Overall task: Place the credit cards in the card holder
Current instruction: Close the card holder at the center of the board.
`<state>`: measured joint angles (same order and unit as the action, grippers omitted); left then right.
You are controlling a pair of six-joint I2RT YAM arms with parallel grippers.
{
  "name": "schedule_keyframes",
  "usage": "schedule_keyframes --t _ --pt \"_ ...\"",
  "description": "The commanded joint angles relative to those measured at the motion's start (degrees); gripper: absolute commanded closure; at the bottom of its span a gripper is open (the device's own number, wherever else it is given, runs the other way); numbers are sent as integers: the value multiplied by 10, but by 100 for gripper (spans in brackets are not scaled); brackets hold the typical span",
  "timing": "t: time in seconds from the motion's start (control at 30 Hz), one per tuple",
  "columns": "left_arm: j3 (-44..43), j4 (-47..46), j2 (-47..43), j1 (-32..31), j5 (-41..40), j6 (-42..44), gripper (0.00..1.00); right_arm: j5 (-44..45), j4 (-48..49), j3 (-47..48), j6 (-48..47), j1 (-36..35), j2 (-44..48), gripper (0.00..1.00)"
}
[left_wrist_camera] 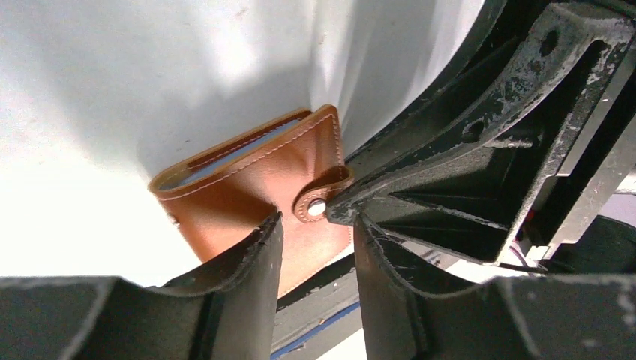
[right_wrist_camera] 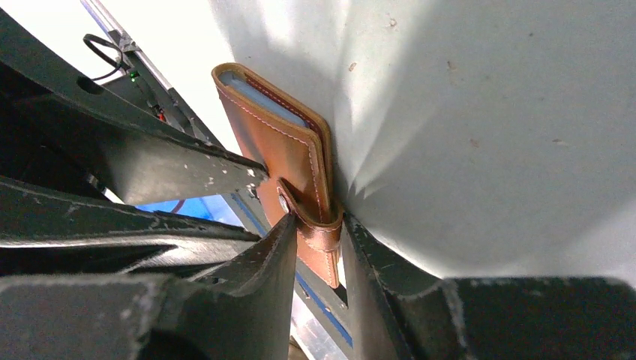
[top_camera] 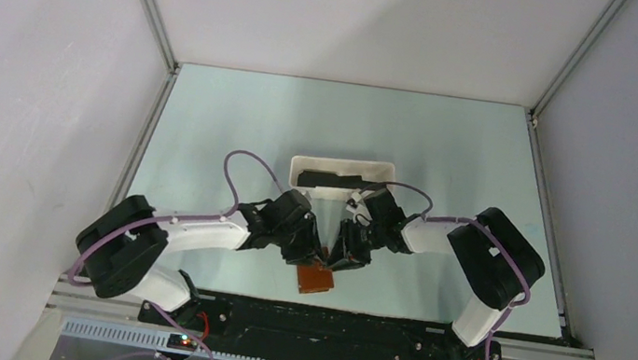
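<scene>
The brown card holder [top_camera: 316, 279] is folded shut with its snap tab fastened, and is just short of the table's near edge. My right gripper [right_wrist_camera: 315, 225] is shut on its tab edge and holds it on edge; pale blue pockets show at its open side [right_wrist_camera: 262, 101]. My left gripper [left_wrist_camera: 315, 221] is open, its fingertips just in front of the card holder's [left_wrist_camera: 247, 191] face by the snap, gripping nothing. The two grippers meet tip to tip in the top view, left gripper [top_camera: 309, 254] and right gripper [top_camera: 347, 257]. Dark credit cards [top_camera: 331, 182] lie in the white tray.
The white oblong tray [top_camera: 383, 167] stands at mid-table just behind both wrists. The black base rail [top_camera: 323, 322] runs along the near edge. Grey walls enclose the pale table [top_camera: 228, 130] on three sides.
</scene>
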<state>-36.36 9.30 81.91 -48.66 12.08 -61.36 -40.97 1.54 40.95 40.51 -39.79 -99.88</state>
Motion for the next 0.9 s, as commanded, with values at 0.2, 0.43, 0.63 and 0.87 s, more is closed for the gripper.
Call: schedule_keyframes --t 0.2,0.43,0.63,0.87 --pt "3 87 -59 1 -83 19 62 55 -22 -1 -14 -11 -16 66" --pt "-7 92 -3 1 -78 26 69 50 -23 6 -13 -15 -17 66" --pt "-16 96 24 -3 -74 30 90 49 -26 13 -12 -22 -23 66" --pt "-23 103 36 -7 -75 32 100 53 -30 17 -13 -27 -35 66"
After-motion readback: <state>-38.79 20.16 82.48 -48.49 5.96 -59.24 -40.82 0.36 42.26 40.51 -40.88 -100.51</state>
